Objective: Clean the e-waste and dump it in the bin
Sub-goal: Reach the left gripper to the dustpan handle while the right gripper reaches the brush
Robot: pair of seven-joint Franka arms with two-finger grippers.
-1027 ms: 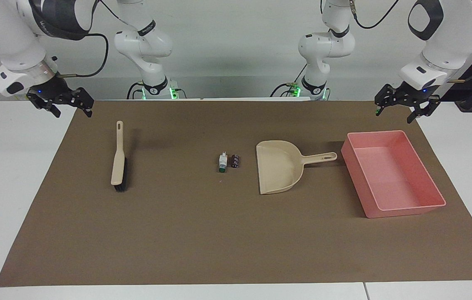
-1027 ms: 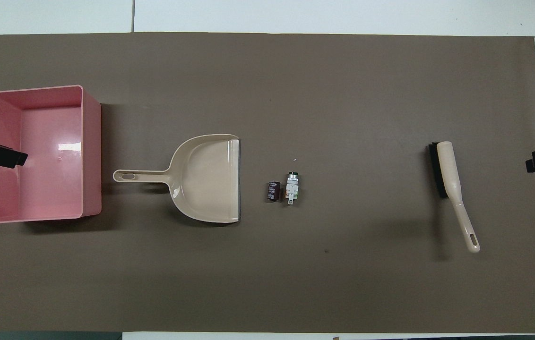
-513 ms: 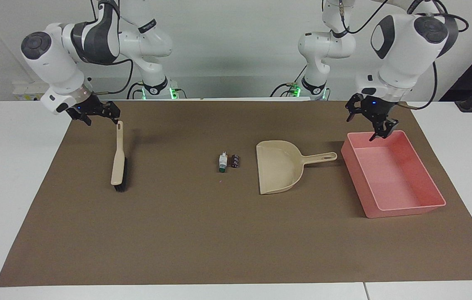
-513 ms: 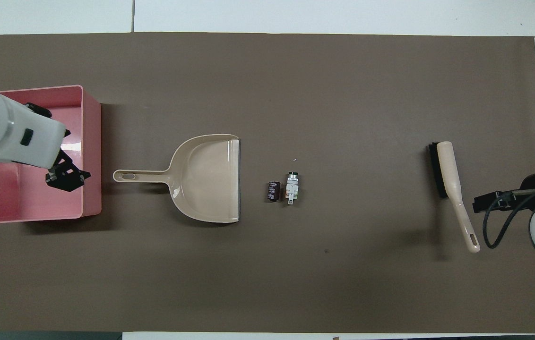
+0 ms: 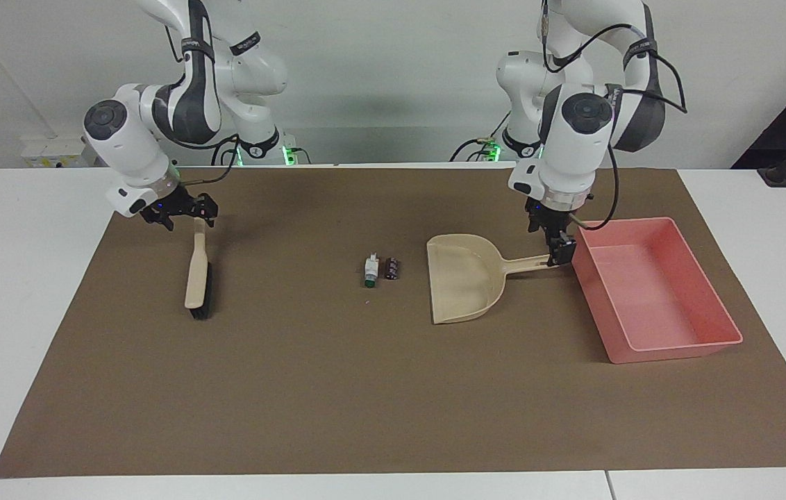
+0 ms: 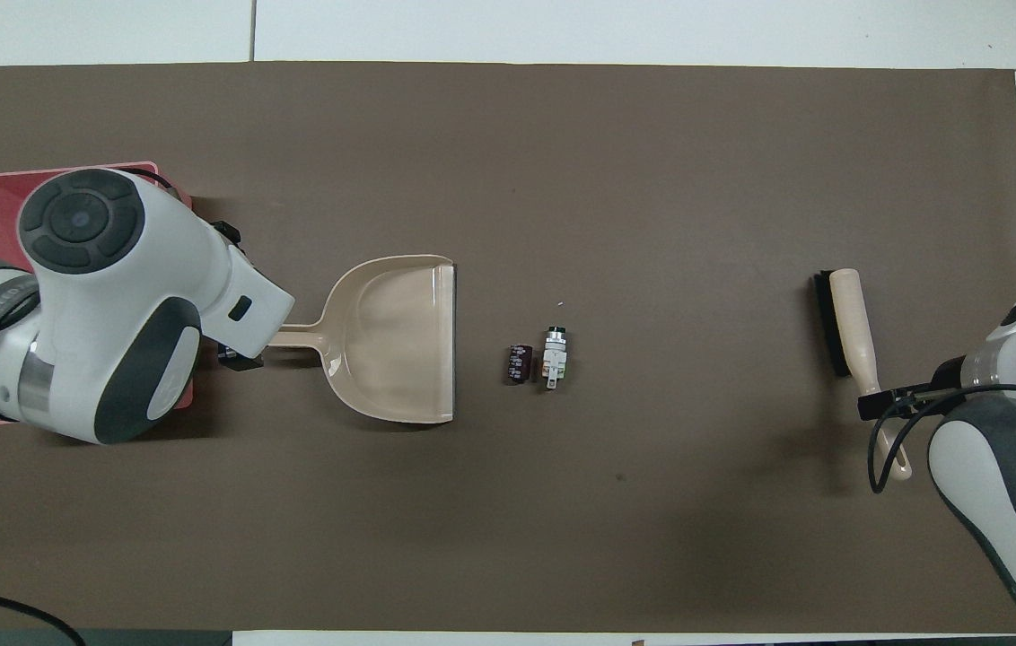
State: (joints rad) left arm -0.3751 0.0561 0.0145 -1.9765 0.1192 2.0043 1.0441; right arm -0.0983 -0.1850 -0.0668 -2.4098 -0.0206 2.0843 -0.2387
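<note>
**While the e-waste is lying unswept mid-mat, both grippers are sitting at the tool handles**

As we are reading from the right arm's end of the table toward the left arm's, we are meeting the right gripper [image 5: 183,217] first. It is hanging low over the robot-side tip of the hand brush [image 5: 196,274], with its jaws standing wide to either side of the handle; whether they are touching it, we cannot tell. The beige brush is lying flat on the brown mat [image 5: 296,389], its dark bristles at the end farther from the robots.

Near the middle of the mat the e-waste is resting: the white bit with the green end [image 5: 369,269] and, just beside it toward the left arm's end, the dark block [image 5: 392,268]. Both are lying on the mat, close to the dustpan's open mouth but apart from it.

Next we are seeing the beige dustpan [image 5: 462,285], empty, with its mouth facing the two bits and its handle pointing at the bin. The left gripper [image 5: 559,251] is pointing straight down at the tip of that handle, its jaws spread wide rather than clamped.

Just beside the handle tip, the pink bin [image 5: 671,351] is sitting empty at the left arm's end of the mat.
</note>
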